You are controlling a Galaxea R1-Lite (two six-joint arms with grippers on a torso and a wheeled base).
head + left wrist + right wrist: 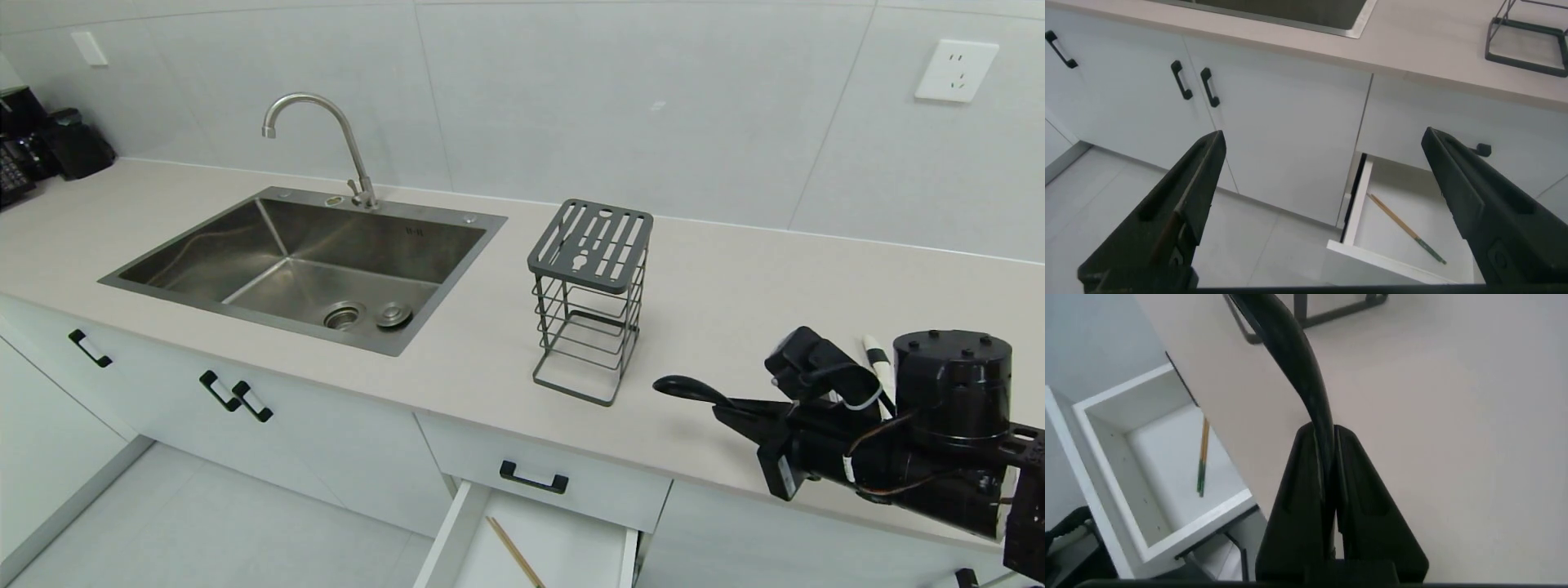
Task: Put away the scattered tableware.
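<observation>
Head view: chopstick lies in the open drawer below the rack, judged stowed. Black spoon, clenched by the right gripper, hangs over the counter just right of the rack. Its long axis is level, bowl toward the rack. White utensil farther right, judged unstowed.

Left wrist view: left gripper splayed, empty.

Right wrist view: fingers pinch the spoon's handle.

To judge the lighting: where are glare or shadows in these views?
Head view: soft reflections on the sink walls and faucet, faint shadow by the rack. Right wrist view: even light on the counter around the black spoon. Left wrist view: no glare on the cabinet doors.
</observation>
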